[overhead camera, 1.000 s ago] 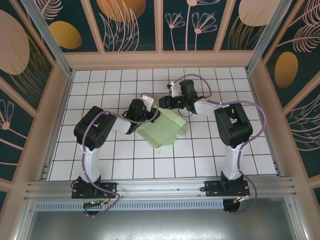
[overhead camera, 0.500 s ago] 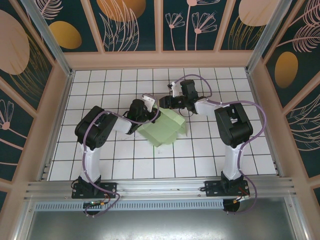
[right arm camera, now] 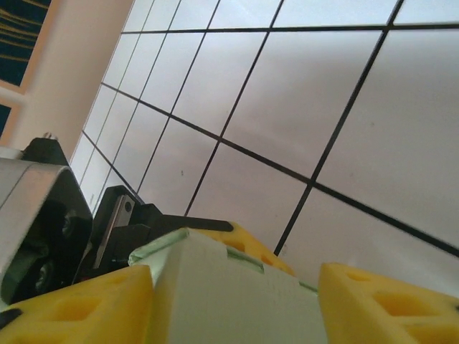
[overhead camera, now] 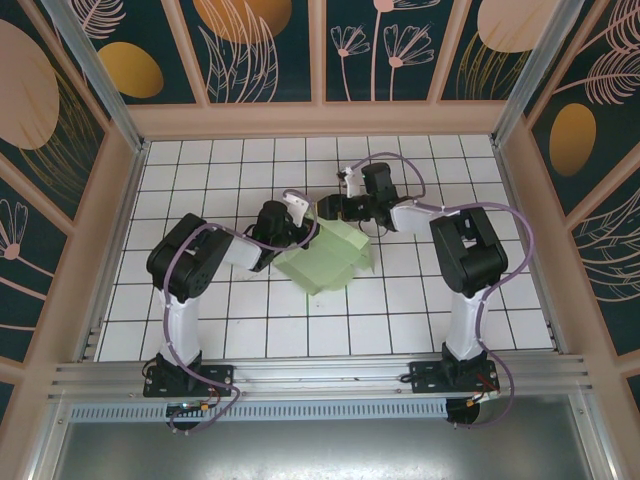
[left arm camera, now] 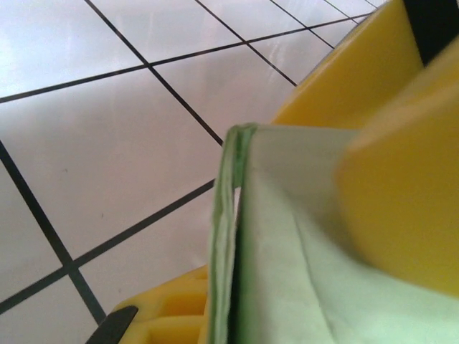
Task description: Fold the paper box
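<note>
White glossy tiles with thin black grid lines make up the surface (overhead camera: 250, 330), a flat square field walled by pale wooden frames.

Near its middle, slightly toward the far side, lies the box (overhead camera: 325, 258): pale mint-green matte card, partly folded, with one panel flat on the tiles, angled flaps rising from it and sharp crease lines between the faces.

The left hand (overhead camera: 300, 225) meets the box at its upper left edge. In the left wrist view its yellow foam pads (left arm camera: 387, 179) are clamped tight on a doubled edge of the card, whose thin layers show as a rounded green fold running down between them.

The right hand (overhead camera: 332, 208) reaches in from the opposite side to the box's far corner, close to the left hand. In the right wrist view its two blocky yellow pads (right arm camera: 387, 308) stand wide apart, and a smooth green panel with a straight top edge fills the gap between them. Whether those pads press on the card or merely flank it cannot be told.
</note>
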Available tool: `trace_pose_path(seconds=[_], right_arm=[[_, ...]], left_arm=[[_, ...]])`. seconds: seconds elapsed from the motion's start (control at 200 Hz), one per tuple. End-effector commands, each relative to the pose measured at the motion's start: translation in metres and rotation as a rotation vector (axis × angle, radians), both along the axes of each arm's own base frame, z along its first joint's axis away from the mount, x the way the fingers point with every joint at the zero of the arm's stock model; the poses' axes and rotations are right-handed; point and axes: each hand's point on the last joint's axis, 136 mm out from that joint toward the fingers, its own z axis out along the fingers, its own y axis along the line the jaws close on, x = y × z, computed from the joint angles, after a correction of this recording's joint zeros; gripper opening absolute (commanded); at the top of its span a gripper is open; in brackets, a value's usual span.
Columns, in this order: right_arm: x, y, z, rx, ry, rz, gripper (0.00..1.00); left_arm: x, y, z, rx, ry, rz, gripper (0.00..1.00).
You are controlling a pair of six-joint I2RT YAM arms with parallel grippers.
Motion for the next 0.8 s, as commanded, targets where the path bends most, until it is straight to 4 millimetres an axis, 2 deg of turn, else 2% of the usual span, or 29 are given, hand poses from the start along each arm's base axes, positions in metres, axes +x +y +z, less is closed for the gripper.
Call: trace_pose_path(seconds=[0.0,0.195,0.265,0.345,0.5,0.641,0.796], right_arm=[[-0.005,-0.014,0.022,0.033,-0.037,-0.032,0.69],[-0.003,-0.053,0.059,0.107,-0.116,-0.161,0.69],[-0.005,-0.066,0.058,0.115,-0.102,-0.192,0.64],[-0.008,-0.072,0.052,0.111,-0.076,-0.195,0.56],[-0.016,-0.065,0.047,0.146,-0.045,-0.154,0.43],[-0.027,-0.046,0.05,0.193,-0.037,-0.076,0.34],[-0.038,-0.027,0.052,0.251,-0.021,-0.015,0.27]], left_arm=[[0.003,0.001,0.028,-0.062,-0.037,0.009,0.0],[-0.007,-0.011,0.055,-0.153,-0.058,-0.075,0.0],[-0.01,-0.016,0.066,-0.182,-0.064,-0.105,0.0],[-0.015,-0.023,0.075,-0.197,-0.067,-0.16,0.0],[-0.022,-0.031,0.087,-0.218,-0.069,-0.234,0.0],[-0.026,-0.034,0.094,-0.236,-0.069,-0.264,0.0],[-0.02,-0.032,0.1,-0.245,-0.076,-0.233,0.0]])
